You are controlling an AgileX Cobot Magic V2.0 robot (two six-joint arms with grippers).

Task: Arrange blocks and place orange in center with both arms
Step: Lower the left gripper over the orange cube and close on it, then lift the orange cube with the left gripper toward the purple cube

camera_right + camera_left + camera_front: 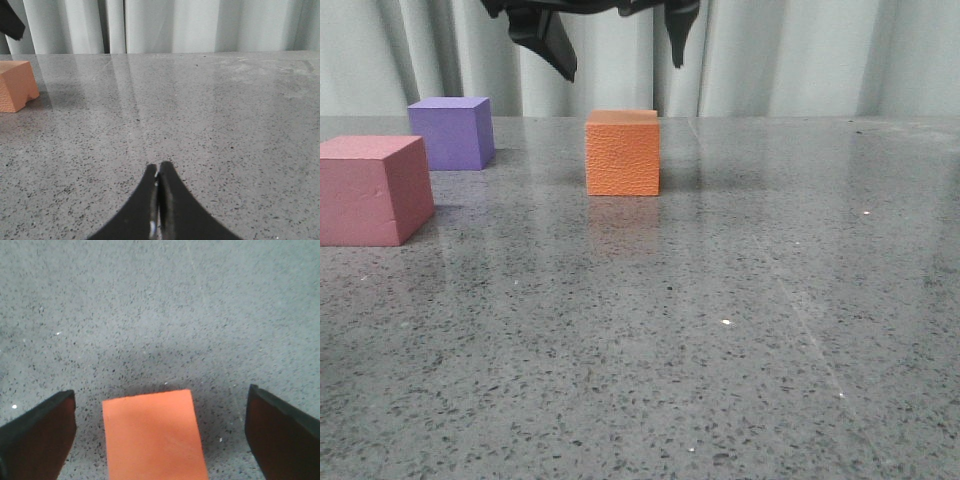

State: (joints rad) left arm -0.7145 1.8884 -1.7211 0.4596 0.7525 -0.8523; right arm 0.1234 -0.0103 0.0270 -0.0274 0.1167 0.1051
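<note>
The orange cube (622,152) stands on the grey table, mid-depth and a little left of centre. My left gripper (624,68) hangs open above it, apart from it. In the left wrist view the orange cube (152,435) lies between the wide-spread fingers (37,435) with a gap on each side. The pink-red cube (370,190) sits at the near left and the purple cube (450,132) behind it. My right gripper (159,167) is shut on nothing, low over bare table, to the right of the orange cube (17,85). It does not show in the front view.
The speckled grey table (740,330) stretches to the right and to the front of the cubes. A pale pleated curtain (790,50) closes off the back edge.
</note>
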